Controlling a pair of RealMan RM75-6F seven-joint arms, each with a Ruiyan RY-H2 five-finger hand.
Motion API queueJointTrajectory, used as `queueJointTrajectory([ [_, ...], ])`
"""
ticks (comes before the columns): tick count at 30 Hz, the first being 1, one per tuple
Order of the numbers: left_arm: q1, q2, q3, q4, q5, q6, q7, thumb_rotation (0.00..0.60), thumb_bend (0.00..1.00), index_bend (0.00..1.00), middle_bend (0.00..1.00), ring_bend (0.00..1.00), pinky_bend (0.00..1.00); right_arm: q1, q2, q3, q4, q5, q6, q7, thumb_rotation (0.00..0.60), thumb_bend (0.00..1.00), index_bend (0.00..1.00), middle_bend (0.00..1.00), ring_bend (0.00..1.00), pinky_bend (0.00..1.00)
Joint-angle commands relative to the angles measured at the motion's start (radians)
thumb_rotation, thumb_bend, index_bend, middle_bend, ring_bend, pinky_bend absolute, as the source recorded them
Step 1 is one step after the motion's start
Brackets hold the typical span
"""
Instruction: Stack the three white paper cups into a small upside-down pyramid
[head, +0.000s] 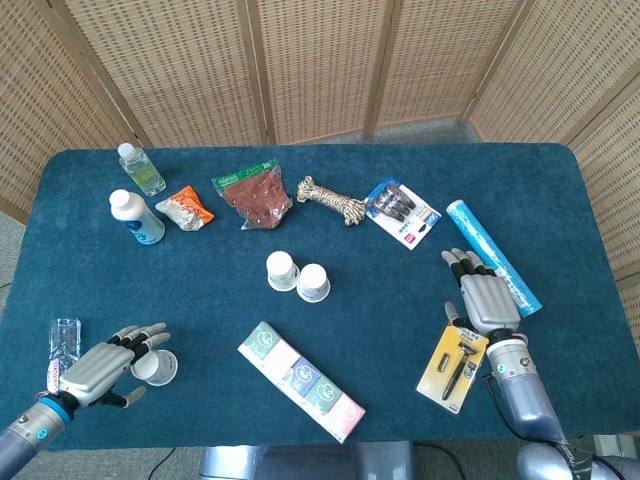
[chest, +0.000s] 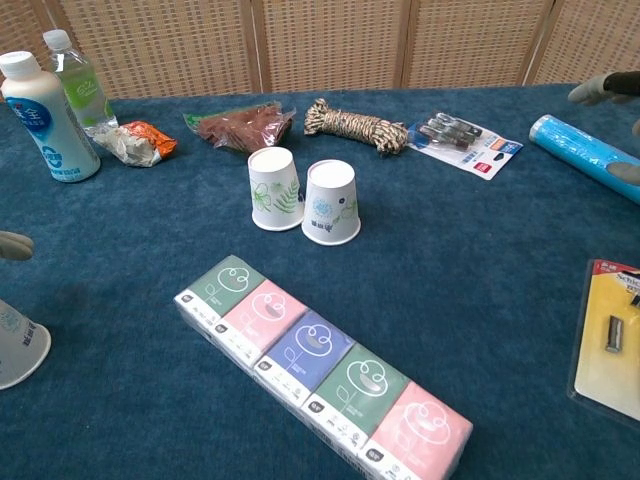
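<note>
Blue felt tabletop (head: 400, 330) is hosting the pickup: left hand (head: 97, 366), fingers spread and grasping nothing, is hovering beside third upside-down white paper cup (head: 155, 368), needing to close around it and carry it to the paired upside-down white cups (head: 298, 277), while right hand (head: 482, 296) is hovering open, released

Upper left of the head view: two bottles (head: 137, 195) beside an orange snack packet (head: 187, 209). Centre top, a rope coil (head: 333, 201); tissue packs (head: 300, 381) (five, in a row) lower centre.

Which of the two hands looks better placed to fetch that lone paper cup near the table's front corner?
Left. The left hand sits open right beside the lone white paper cup, while the right hand hovers far across the table.
</note>
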Motion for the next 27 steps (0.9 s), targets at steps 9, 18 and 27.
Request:
queueJointTrajectory([
  [9, 0.017, -0.029, 0.002, 0.02, -0.004, 0.001, 0.006, 0.6, 0.43, 0.0, 0.0, 0.0, 0.0, -0.006, -0.004, -0.003, -0.001, -0.007, 0.003, 0.0, 0.6, 0.49, 0.02, 0.0, 0.0, 0.21],
  [18, 0.029, -0.088, -0.024, 0.067, -0.042, 0.009, 0.006, 0.6, 0.43, 0.12, 0.0, 0.0, 0.23, -0.02, 0.005, -0.005, -0.006, -0.013, 0.014, 0.01, 0.6, 0.49, 0.02, 0.0, 0.0, 0.21],
  [27, 0.045, -0.108, -0.021, 0.082, -0.041, 0.026, -0.001, 0.6, 0.44, 0.22, 0.03, 0.02, 0.39, -0.032, 0.013, -0.008, -0.008, -0.024, 0.013, 0.025, 0.6, 0.49, 0.02, 0.0, 0.0, 0.21],
])
